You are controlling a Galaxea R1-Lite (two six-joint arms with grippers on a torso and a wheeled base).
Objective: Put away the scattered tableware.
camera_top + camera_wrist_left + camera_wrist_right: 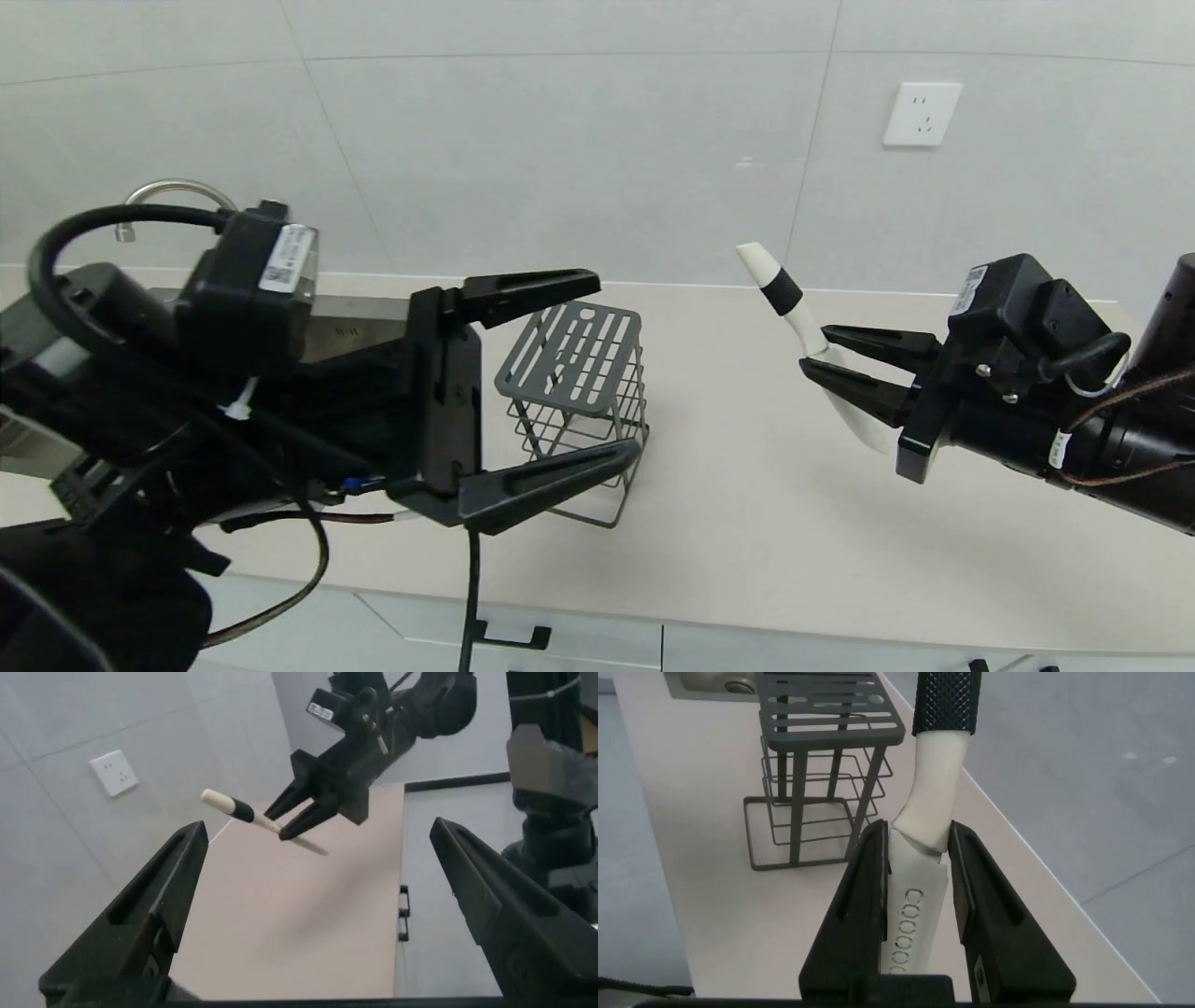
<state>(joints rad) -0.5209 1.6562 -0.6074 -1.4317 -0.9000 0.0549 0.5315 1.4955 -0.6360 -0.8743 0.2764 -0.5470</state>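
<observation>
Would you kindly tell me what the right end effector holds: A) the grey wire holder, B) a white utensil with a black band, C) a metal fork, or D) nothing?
B: the right end effector is shut on the white utensil, while the grey wire holder stands on the counter, apart from it.
</observation>
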